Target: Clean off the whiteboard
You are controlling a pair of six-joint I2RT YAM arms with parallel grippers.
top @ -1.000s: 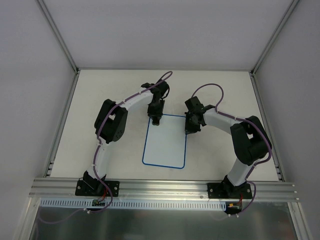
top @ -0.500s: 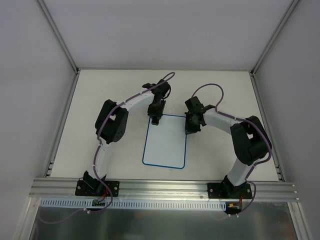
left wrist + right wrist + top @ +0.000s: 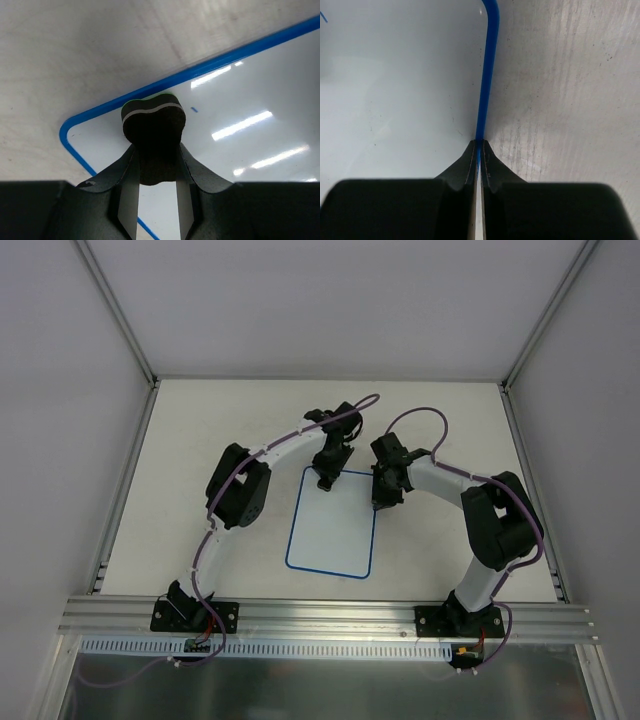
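The whiteboard (image 3: 332, 525), white with a thin blue rim, lies flat on the table between the arms. My left gripper (image 3: 326, 480) is at its far edge, shut on a small black eraser block (image 3: 153, 125) with a green-and-white stripe. The block is pressed on the board face (image 3: 245, 140) near a corner. A tiny blue mark (image 3: 194, 109) shows just beside the block. My right gripper (image 3: 383, 498) is at the board's right edge. In the right wrist view its jaws (image 3: 479, 146) are pinched on the blue rim (image 3: 489, 65). The board face (image 3: 395, 90) there looks nearly blank.
The pale tabletop (image 3: 200, 440) is walled by white panels with metal posts at left, right and back. An aluminium rail (image 3: 330, 615) carrying both arm bases runs along the near edge. Purple cables loop above each wrist.
My left gripper has slid right along the board's far edge with the eraser, and its elbow has swung right. The right gripper has stayed on the rim. The board has shifted slightly right.
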